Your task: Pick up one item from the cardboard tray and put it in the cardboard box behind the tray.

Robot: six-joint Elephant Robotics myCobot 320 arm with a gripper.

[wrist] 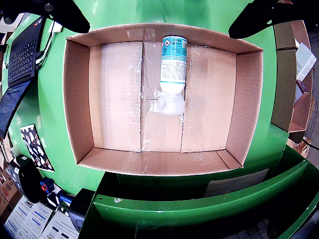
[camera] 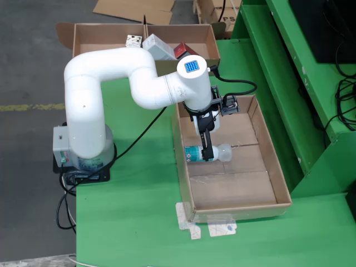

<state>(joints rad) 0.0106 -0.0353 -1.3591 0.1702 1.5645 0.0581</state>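
A white plastic bottle (camera: 196,152) with a blue-and-white label and a white cap lies on its side in the cardboard tray (camera: 280,172), near the tray's left wall. It is the only item I see in the tray. My gripper (camera: 207,146) hangs straight over the bottle's middle. In the gripper view the bottle (wrist: 174,62) lies at the top centre of the tray (wrist: 77,99), and the two black fingers (wrist: 65,15) stand far apart at the top corners, holding nothing. The cardboard box (camera: 83,34) behind the tray holds several small packages.
The arm's base (camera: 83,150) stands at the table's left edge with cables beside it. A raised green shelf (camera: 289,83) runs along the tray's right side. A laptop (wrist: 22,55) sits left of the tray in the gripper view. Flattened cardboard (camera: 133,10) lies on the floor.
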